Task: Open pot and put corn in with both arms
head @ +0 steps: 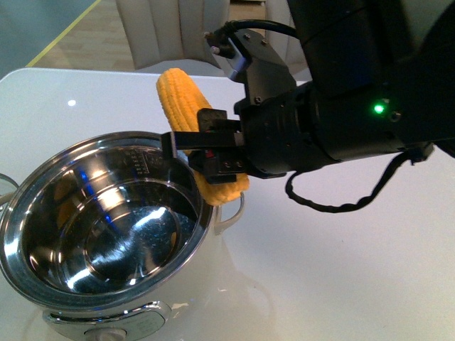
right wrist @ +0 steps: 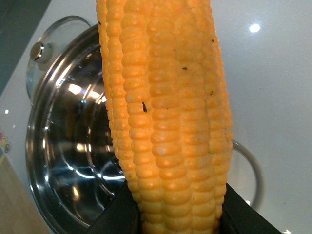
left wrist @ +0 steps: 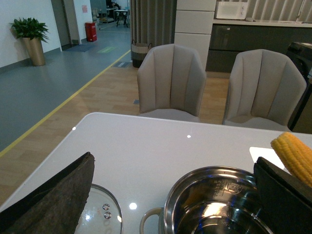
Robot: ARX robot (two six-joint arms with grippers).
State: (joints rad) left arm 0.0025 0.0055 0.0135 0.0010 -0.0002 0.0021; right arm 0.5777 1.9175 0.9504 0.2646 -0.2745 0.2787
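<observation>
We see bright, even light from above, with lamp spots glinting on the table (head: 341, 270) and hard glare inside the pot (head: 135, 227). Up close the corn (right wrist: 170, 122) is sharp; the pot behind it softens.

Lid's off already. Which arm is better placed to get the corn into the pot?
Right. The right gripper is shut on the corn, held at the rim of the pot. The left gripper is open and empty, well above the table.

One pot (head: 50, 227), one corn cob (head: 181, 99), one glass lid (left wrist: 100, 214), two chairs (left wrist: 170, 80) (left wrist: 265, 87), one potted plant (left wrist: 30, 29), perhaps one microwave (left wrist: 231, 9) far back.
</observation>
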